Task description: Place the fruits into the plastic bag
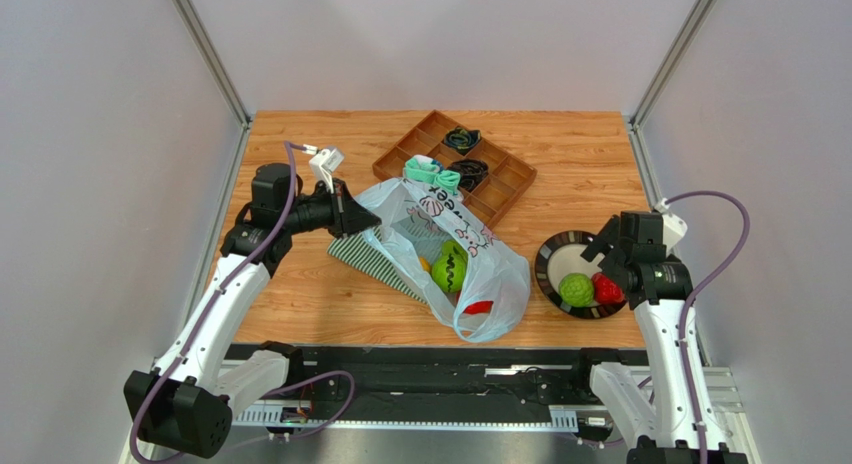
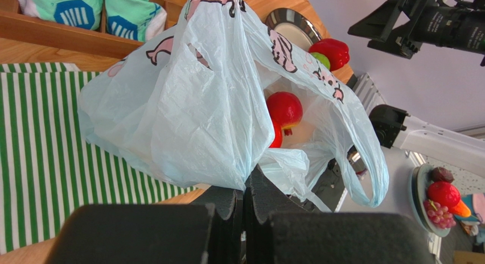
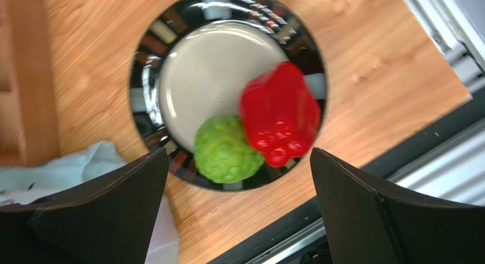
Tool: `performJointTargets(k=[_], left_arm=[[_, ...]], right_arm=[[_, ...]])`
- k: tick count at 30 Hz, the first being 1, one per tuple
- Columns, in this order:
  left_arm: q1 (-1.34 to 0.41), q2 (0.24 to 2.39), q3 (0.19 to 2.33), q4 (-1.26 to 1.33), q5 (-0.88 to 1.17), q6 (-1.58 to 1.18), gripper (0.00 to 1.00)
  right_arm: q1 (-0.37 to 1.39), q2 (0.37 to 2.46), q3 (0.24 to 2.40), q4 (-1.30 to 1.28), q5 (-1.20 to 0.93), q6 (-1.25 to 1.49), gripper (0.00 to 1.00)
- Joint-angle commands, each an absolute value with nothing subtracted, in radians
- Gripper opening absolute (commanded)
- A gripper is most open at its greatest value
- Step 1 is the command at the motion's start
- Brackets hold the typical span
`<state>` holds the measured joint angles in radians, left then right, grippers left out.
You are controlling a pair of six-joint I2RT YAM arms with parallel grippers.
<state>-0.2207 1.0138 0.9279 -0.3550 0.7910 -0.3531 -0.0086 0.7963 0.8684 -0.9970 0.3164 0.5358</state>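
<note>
Left end effector [image 2: 246, 187] pinches plastic bag [image 2: 188, 104] (fruits [image 2: 283, 109] half-veiled); right end effector [image 3: 238, 156] gapes, empty.

Lit brightly and evenly from overhead, leaving only faint, soft shadows on the light wooden tabletop [image 1: 585, 144] around the thin pale-blue translucent plastic bag [image 1: 500, 274]. Crisp from above, with no visible bending at the edges. Shines through that bag in the left wrist view, bleaching its upper folds almost white. Throws white glare streaks across the glossy black-rimmed round plate [image 3: 142, 93] right of the bag, and small highlights on the red toy fruit [image 3: 279, 113]. Slightly soft in the right wrist view, most of all on the plate, tray and tabletop.
</note>
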Motion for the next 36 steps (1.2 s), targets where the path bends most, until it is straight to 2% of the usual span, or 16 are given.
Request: performJointTargets(k=[1,4,12,26,32,35,36], left_arm=[[-0.215,1.017,0.93,-0.327,0.799,-0.35,0.0],[-0.215,1.019,0.931,-0.327,0.801,-0.35,0.0],[-0.213,1.023,0.933,-0.33,0.801,-0.348,0.0],[-0.179,1.034,0.933,-0.321,0.83,-0.359,0.0],[-0.167,1.038,0.931,-0.314,0.839,-0.365,0.0],[-0.163,1.038,0.93,-0.311,0.841,-0.367,0.0],[-0.163,1.039,0.928,-0.311,0.841,-0.368,0.0]], right_arm=[[-0.083,0.767,0.851,-1.017,0.429,0.597,1.0],[-0.12,0.769,0.841,-1.011,0.457,0.597,1.0],[-0.184,0.81,0.801,-0.94,0.328,0.629,1.0],[-0.19,0.867,0.664,-0.796,0.374,0.701,0.97],[-0.19,0.908,0.63,-0.712,0.374,0.704,0.9],[-0.19,0.928,0.621,-0.672,0.37,0.701,0.81],[-0.19,0.939,0.621,-0.666,0.368,0.701,0.75]])
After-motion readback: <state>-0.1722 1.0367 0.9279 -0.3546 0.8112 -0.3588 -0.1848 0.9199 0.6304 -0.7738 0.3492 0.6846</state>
